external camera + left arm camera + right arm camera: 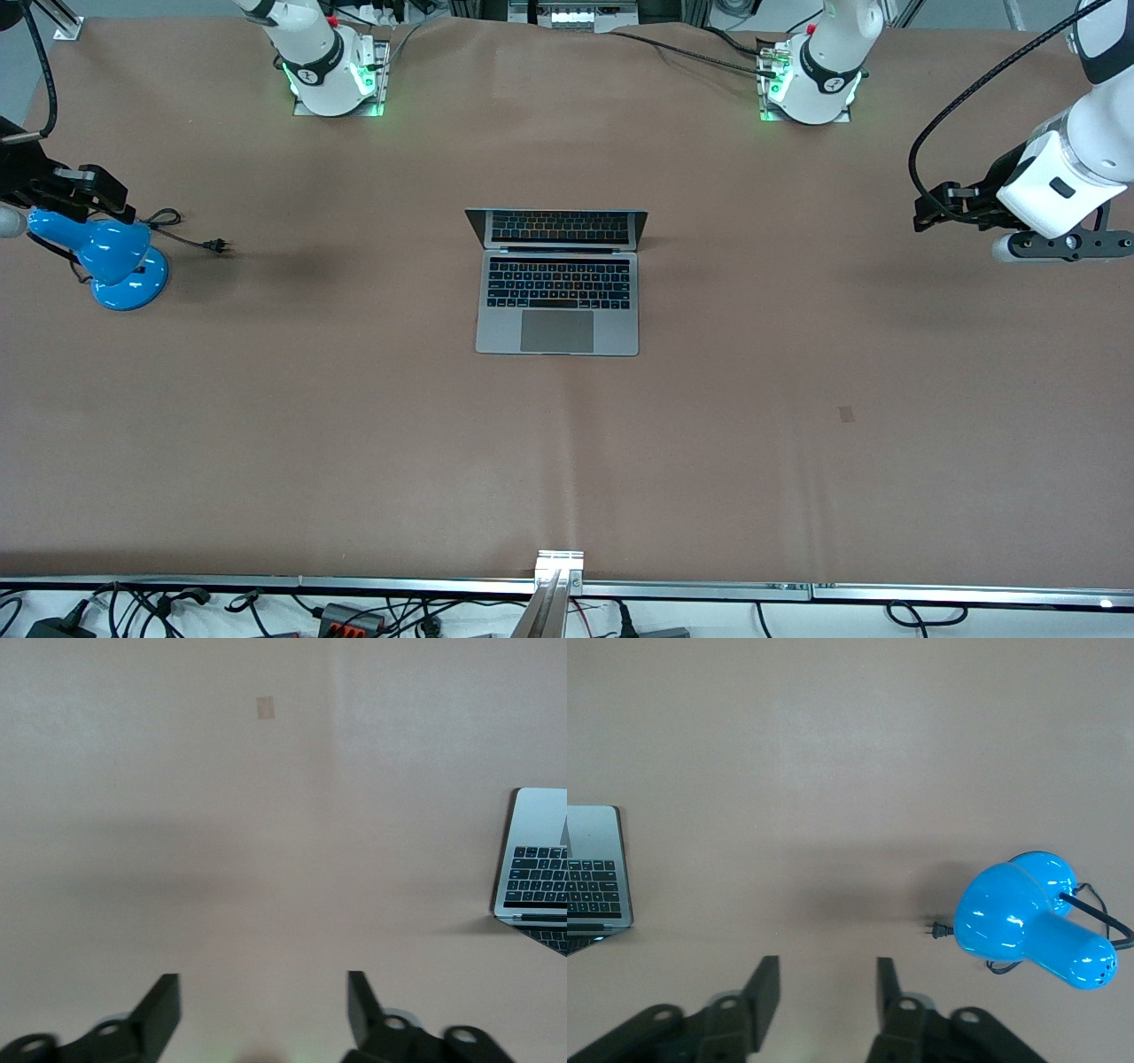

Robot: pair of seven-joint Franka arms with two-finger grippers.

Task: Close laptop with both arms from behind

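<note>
The laptop (557, 306) lies open in the middle of the table, its screen leaning back toward the arms' bases and its keyboard lit. My left gripper (923, 217) hangs over the bare table at the left arm's end, well away from the laptop, open wide and empty (263, 979). My right gripper (122, 206) hangs over the table at the right arm's end, well above the blue lamp and to one side of it, open and empty (828, 961). An edge of the laptop shows in the left wrist view (536, 859) and in the right wrist view (594, 868).
A small blue desk lamp (115, 257) lies at the right arm's end, its black cord and plug (217, 246) trailing toward the laptop; it also shows in the right wrist view (1028, 917). A small tape patch (847, 413) is on the brown cover.
</note>
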